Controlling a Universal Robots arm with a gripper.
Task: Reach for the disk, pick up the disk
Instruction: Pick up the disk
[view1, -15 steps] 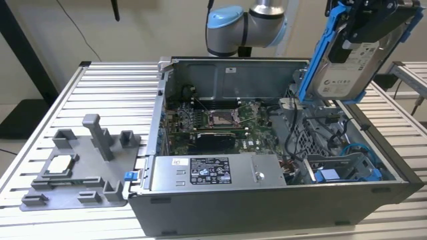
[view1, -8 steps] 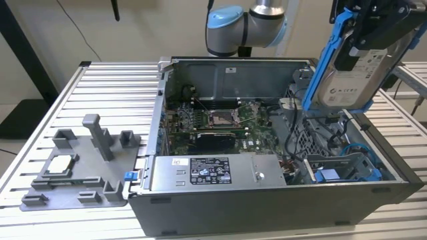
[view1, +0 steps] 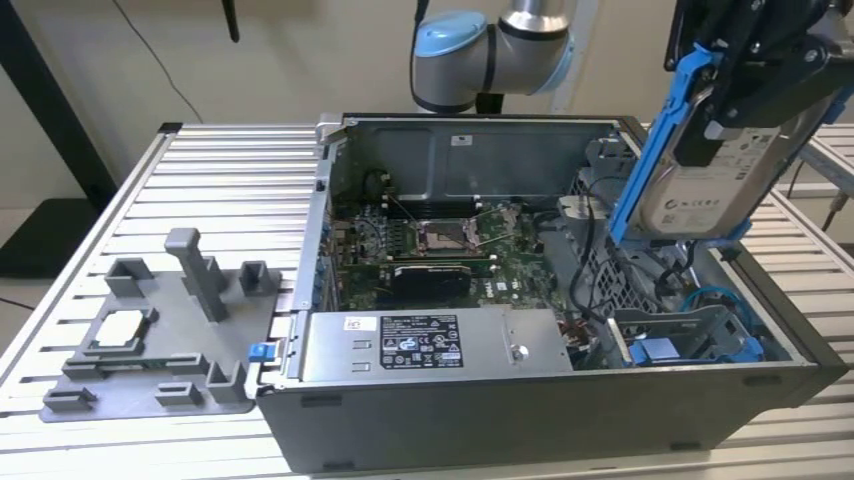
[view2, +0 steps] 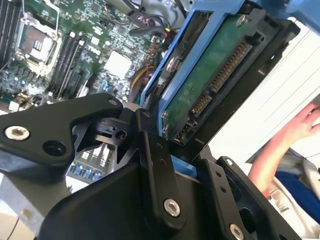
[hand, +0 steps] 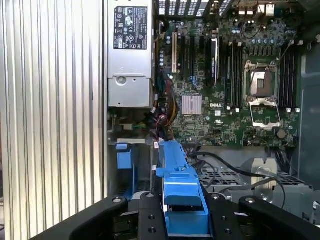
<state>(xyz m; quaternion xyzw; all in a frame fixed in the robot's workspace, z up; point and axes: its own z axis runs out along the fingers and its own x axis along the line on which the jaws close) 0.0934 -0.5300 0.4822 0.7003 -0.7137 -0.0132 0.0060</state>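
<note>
The disk (view1: 707, 195) is a silver-grey drive with a white label in a bright blue bracket. It hangs upright and slightly tilted above the open computer case's corner at the exterior view's right. My gripper (view1: 743, 95) is shut on its upper part. In the second wrist view the disk's (view2: 210, 75) green circuit-board underside and connector sit between my black fingers (view2: 155, 165). The first wrist view shows the blue bracket edge of the disk (hand: 179, 190) clamped in my gripper (hand: 181, 220).
The open computer case (view1: 534, 410) holds a motherboard (view1: 441, 240), a power supply (view1: 427, 345) and a blue part in the drive bay (view1: 674, 350). A grey fixture (view1: 160, 340) lies on the slatted table (view1: 214, 160). A person's hand (view2: 300, 130) is nearby.
</note>
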